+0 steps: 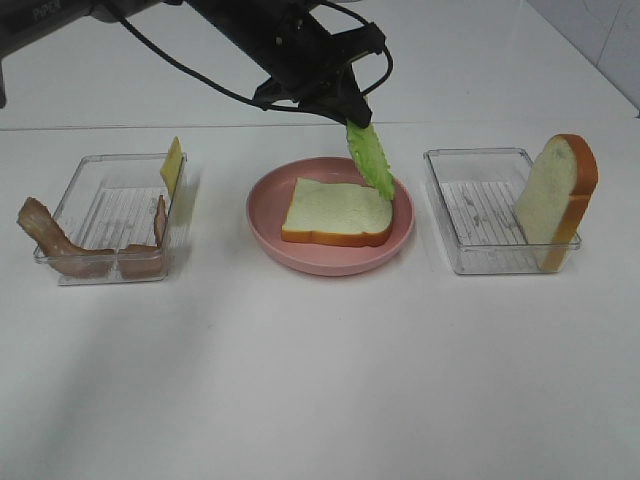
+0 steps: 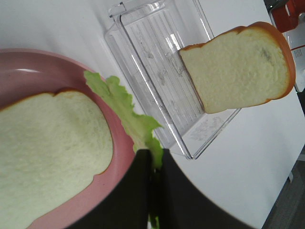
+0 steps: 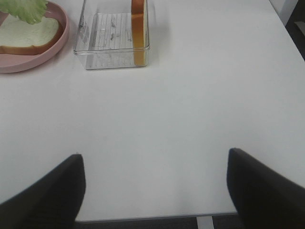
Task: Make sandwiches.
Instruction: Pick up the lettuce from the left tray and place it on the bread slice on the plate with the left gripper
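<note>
The sandwich was only at its beginning. One bread slice (image 1: 336, 212) lay flat in the pink plate (image 1: 262, 228) in the middle of the table (image 1: 320, 380). The lettuce leaf (image 1: 371, 158) hung over the slice's far right corner, and my left gripper (image 1: 352, 115) had its jaws closed on the leaf's upper end. I judged that the leaf should go lower and more toward the centre of the slice, laid down along it before I let go; released where it hung, it could fall half onto the plate's rim. The second bread slice (image 1: 556, 200) stood on edge against the outer end of the right tray (image 1: 470, 215). The bacon strips (image 1: 60, 245) and the cheese square (image 1: 172, 165) waited in the left tray (image 1: 115, 205), with one strip hanging over its outer wall. My right gripper (image 3: 155, 186) hung over bare table well apart from all this, its jaws wide apart and with nothing between them. I could not tell whether the leaf's lower tip touched the bread. My own fingers hid how much of the leaf I was holding, and the number of bacon strips was hard to make out.
</note>
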